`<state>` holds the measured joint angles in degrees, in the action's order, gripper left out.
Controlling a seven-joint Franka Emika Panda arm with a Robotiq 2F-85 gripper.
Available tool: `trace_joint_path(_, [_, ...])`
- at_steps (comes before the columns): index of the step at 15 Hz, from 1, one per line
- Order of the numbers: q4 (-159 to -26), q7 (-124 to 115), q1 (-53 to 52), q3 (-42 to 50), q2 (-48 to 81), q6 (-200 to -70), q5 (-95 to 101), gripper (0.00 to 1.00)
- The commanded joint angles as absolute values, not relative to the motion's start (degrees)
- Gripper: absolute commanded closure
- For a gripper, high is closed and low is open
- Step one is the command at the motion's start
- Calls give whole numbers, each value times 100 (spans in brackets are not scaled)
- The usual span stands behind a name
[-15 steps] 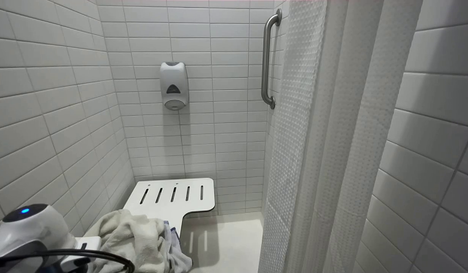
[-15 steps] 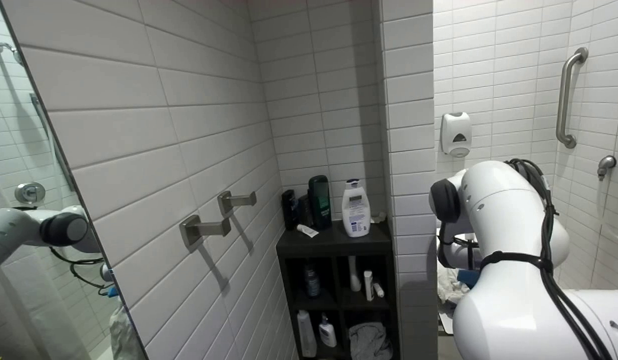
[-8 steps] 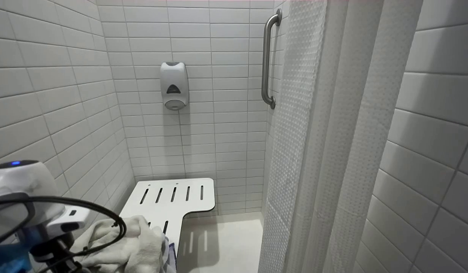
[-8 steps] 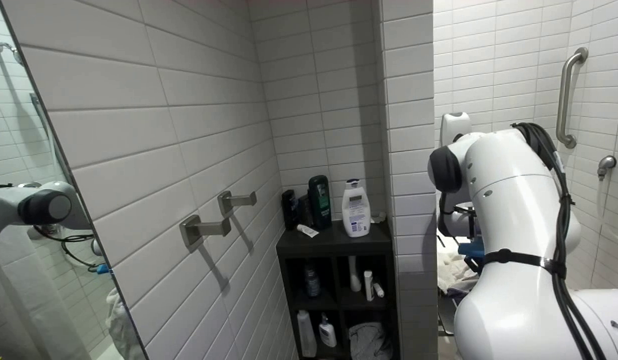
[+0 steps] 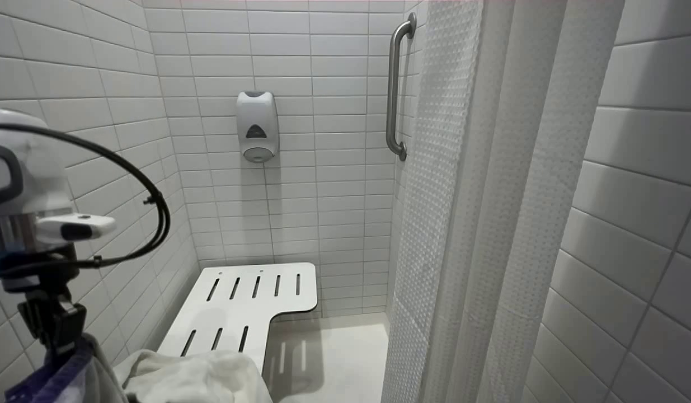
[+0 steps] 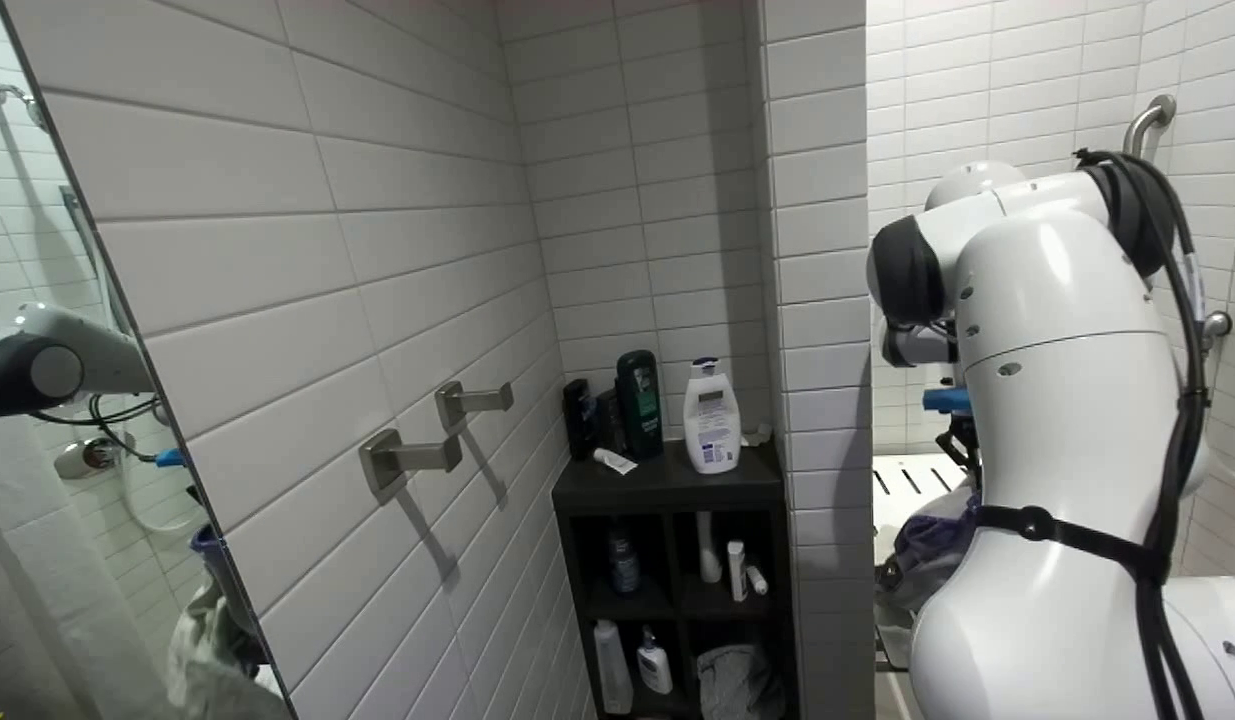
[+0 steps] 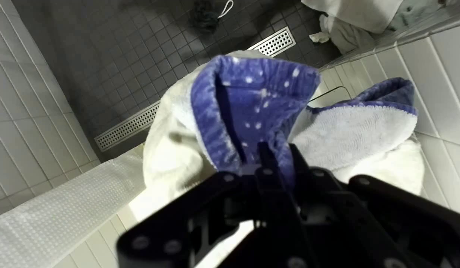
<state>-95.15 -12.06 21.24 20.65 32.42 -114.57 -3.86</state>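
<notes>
Gripper [image 7: 281, 153] pressed nearly together, pinching a fold of purple-trimmed cloth [image 7: 252, 108] btwn its fingertips. Hold prob. sits on the trim b/c a thin folded edge gives slim fingers something to bite; the rest hangs by its own wt., a purple fold gaping at 11 o'clock of the tips, a pale flap [image 7: 345, 134] w/ matching trim at 2. Cream cloth [image 7: 170, 156] bulges at 9; can't tell if it's sewn to the trimmed pc. or just caught up w/ it.

In an exterior view the gripper is at lower left, pointing to 6, cloth under it. Cream cloth spreads toward 3–4 o'clock, overlapping the near end of the slotted bench [image 5: 233, 313]; can't tell if it rests there or hangs in front. Slots prob. let water through.

Edges: tiled wall [image 5: 121, 140] lies behind at 12–1, cable loop [image 5: 165, 218] juts out at 1, bench edge w/ rounded corner at 2–3, curtain [image 5: 490, 168] well apart at 2. Most room seems toward 3, over the pale floor [image 5: 345, 358] btwn bench & curtain. Wrist view: curtain at 8, wall past the flap at 3, so sideways looks tighter; dark floor [image 7: 121, 74] w/ drain grate [image 7: 127, 128] spans approx. 9–12.
</notes>
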Motion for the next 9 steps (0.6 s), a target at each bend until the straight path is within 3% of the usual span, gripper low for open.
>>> trace_joint_path(1, [-9131, -1175, 2220, 2017, 2794, -10715, -311, 97])
trace_joint_path(9, [-8713, -1169, 2348, 2010, 2385, -10133, -371, 97])
